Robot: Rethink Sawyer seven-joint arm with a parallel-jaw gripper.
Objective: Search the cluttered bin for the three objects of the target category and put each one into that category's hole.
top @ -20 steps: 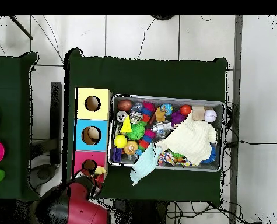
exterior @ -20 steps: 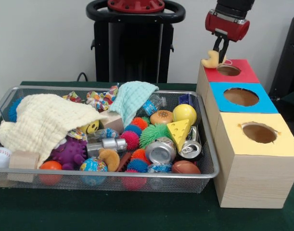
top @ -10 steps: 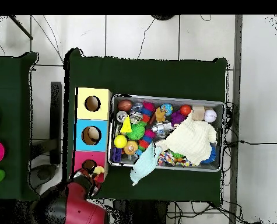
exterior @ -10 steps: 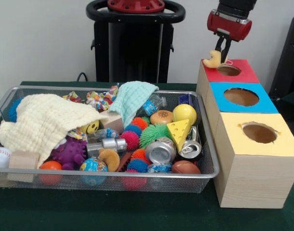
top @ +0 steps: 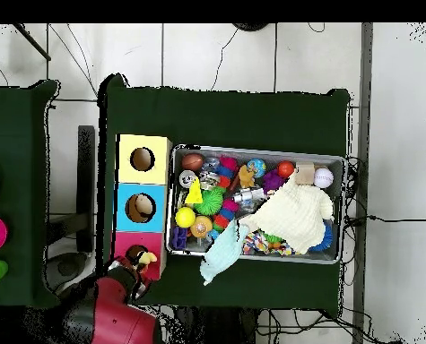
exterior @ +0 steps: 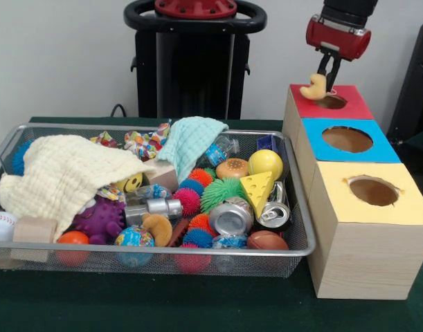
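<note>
Step in hand: delivery. The gripper (exterior: 323,75) hangs above the red-topped box (exterior: 349,105), clenched on a small yellow curved toy (exterior: 313,88), possibly a banana or a duck; I cannot tell which. The toy sits over the near-left rim of the red hole (exterior: 329,102), not yet centred on it. In the overhead view the toy (top: 147,259) likewise lies at the hole's edge.

Next move, as I judge it: a small shift to bring the toy squarely over the opening, then letting go so it drops through. Released where it is, it could catch the rim and fall outside.

Count:
- Sorting boxes: three in a row, red, blue (exterior: 347,140), yellow (exterior: 372,191), one round hole each.
- Wire bin (exterior: 300,207): one, well apart from the gripper.
- Cloths: two, pale yellow (exterior: 62,174) and mint (exterior: 187,140).
- Drink cans: two, crushed (exterior: 231,217) and one showing its top (exterior: 274,214).
- Cheese wedge (exterior: 257,188): one.
- Yellow ball (exterior: 266,163): one.
- Burger toy (exterior: 232,168): one.
- Baseball (exterior: 1,225): one.
- Wooden blocks: at least two.
- Spiky balls: several; an exact count is hidden by clutter.
</note>
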